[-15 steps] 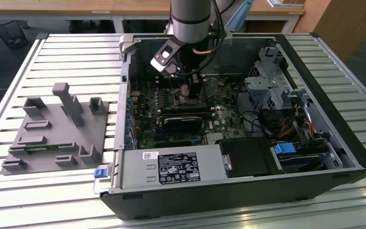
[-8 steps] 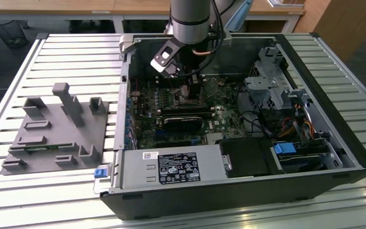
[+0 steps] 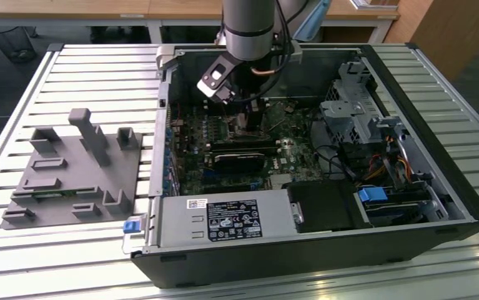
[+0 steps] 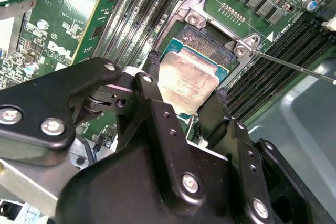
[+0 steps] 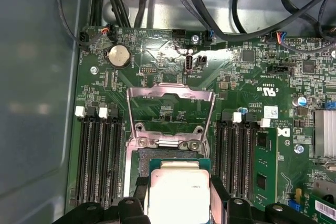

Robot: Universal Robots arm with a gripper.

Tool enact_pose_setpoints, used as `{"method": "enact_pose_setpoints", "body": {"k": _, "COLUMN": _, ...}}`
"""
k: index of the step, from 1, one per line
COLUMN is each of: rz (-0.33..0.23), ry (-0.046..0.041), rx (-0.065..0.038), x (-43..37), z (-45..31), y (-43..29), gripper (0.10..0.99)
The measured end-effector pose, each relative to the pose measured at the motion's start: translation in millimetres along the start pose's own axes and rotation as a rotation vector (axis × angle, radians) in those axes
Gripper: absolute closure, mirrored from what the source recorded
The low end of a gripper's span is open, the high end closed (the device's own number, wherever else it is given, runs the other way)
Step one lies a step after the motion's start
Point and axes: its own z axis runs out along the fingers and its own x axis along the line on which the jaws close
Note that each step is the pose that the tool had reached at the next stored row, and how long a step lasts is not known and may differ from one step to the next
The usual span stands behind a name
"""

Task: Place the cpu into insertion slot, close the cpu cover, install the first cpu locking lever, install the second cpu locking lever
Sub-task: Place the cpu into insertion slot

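The cpu (image 4: 190, 78) (image 5: 178, 195), a small square chip with a silvery top, sits between the black fingers (image 4: 151, 69) of my gripper (image 4: 187, 81) (image 5: 178, 187), which is shut on its two opposite edges. It hangs just over the insertion slot (image 4: 202, 39) (image 5: 137, 160), partly covering the dark contact field. The cpu cover (image 5: 170, 111), a silvery frame, stands swung open beyond the socket. A thin locking lever (image 4: 294, 64) sticks out from the socket's corner. In the exterior view my gripper (image 3: 251, 117) reaches down into the computer case onto the green motherboard (image 3: 222, 134).
Long black memory slots (image 5: 97, 156) (image 5: 236, 156) flank the socket on both sides. A black block (image 3: 239, 156) lies on the board near my gripper. The power supply (image 3: 222, 220), drive cage (image 3: 360, 109) and cables crowd the case. A grey fixture (image 3: 72, 169) stands outside, at the exterior view's left.
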Motion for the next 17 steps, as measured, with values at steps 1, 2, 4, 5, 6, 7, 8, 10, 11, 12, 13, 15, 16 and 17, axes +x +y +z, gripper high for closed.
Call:
{"method": "enact_pose_setpoints", "body": {"k": 1, "rz": 0.000, "ry": 0.0000, "rx": 0.000, "x": 0.0, "z": 0.6, "y": -0.1, "gripper": 0.545}}
{"method": "enact_pose_setpoints", "body": {"k": 2, "rz": 0.000, "ry": 0.0001, "rx": 0.000, "x": 0.0, "z": 1.3, "y": -0.1, "gripper": 0.545}}
{"method": "enact_pose_setpoints", "body": {"k": 4, "rz": 0.000, "ry": -0.0001, "rx": 0.000, "x": 0.0, "z": 2.4, "y": -0.3, "gripper": 0.545}}
{"method": "enact_pose_setpoints", "body": {"k": 5, "rz": 0.001, "ry": -0.0001, "rx": 0.000, "x": 0.0, "z": 3.0, "y": -0.4, "gripper": 0.545}}
{"method": "enact_pose_setpoints", "body": {"k": 6, "rz": 0.001, "ry": -0.0002, "rx": 0.000, "x": 0.1, "z": 3.5, "y": -0.5, "gripper": 0.545}}
{"method": "enact_pose_setpoints", "body": {"k": 7, "rz": 0.002, "ry": -0.0004, "rx": 0.000, "x": 0.1, "z": 4.1, "y": -0.6, "gripper": 0.545}}
{"method": "enact_pose_setpoints", "body": {"k": 8, "rz": 0.003, "ry": -0.0007, "rx": 0.000, "x": 0.2, "z": 4.8, "y": -0.7, "gripper": 0.545}}
{"method": "enact_pose_setpoints", "body": {"k": 10, "rz": 0.005, "ry": -0.0018, "rx": 0.000, "x": 0.5, "z": 6.1, "y": -0.9, "gripper": 0.545}}
{"method": "enact_pose_setpoints", "body": {"k": 11, "rz": 0.006, "ry": -0.0021, "rx": 0.000, "x": 0.7, "z": 6.7, "y": -1.0, "gripper": 0.545}}
{"method": "enact_pose_setpoints", "body": {"k": 12, "rz": 0.007, "ry": -0.0022, "rx": 0.000, "x": 0.8, "z": 7.3, "y": -1.1, "gripper": 0.545}}
{"method": "enact_pose_setpoints", "body": {"k": 13, "rz": 0.007, "ry": -0.0023, "rx": 0.000, "x": 1.0, "z": 7.9, "y": -1.3, "gripper": 0.545}}
{"method": "enact_pose_setpoints", "body": {"k": 15, "rz": 0.007, "ry": -0.0023, "rx": 0.000, "x": 1.1, "z": 8.9, "y": -1.6, "gripper": 0.545}}
{"method": "enact_pose_setpoints", "body": {"k": 16, "rz": 0.007, "ry": -0.0023, "rx": 0.000, "x": 1.2, "z": 9.3, "y": -1.6, "gripper": 0.545}}
{"method": "enact_pose_setpoints", "body": {"k": 17, "rz": 0.007, "ry": -0.0023, "rx": 0.000, "x": 1.3, "z": 9.6, "y": -1.7, "gripper": 0.545}}
